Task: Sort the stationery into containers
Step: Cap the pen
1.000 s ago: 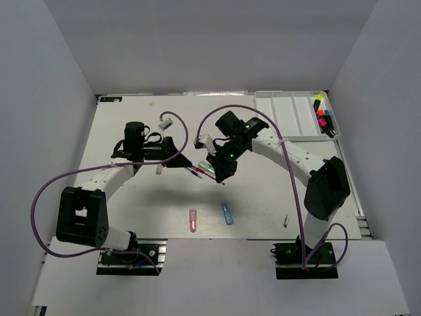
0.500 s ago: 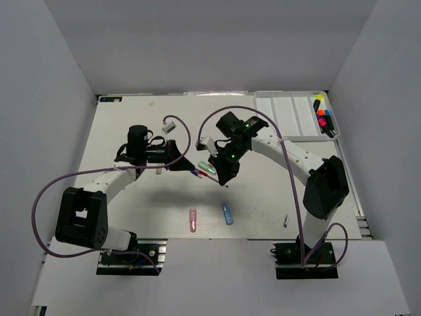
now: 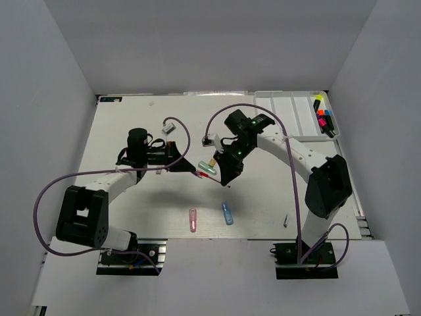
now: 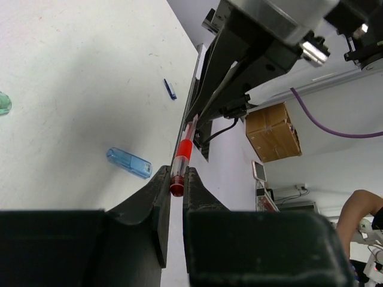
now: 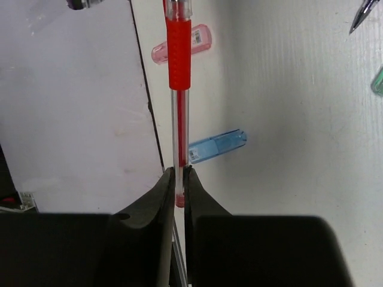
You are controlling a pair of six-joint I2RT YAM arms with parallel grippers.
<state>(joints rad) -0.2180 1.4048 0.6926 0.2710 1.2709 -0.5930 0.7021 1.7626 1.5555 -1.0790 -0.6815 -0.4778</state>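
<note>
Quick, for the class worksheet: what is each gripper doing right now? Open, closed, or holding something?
Left gripper: closed, holding one end of the red pen.
Right gripper: closed, holding the same red pen by its clear barrel.

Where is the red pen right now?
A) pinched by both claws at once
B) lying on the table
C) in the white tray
A: each wrist view shows the red pen pinched, one end in the left claw, the other in the right claw.

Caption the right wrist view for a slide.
Right gripper shut on the red pen, above a pink capsule piece and a blue capsule piece.
</note>
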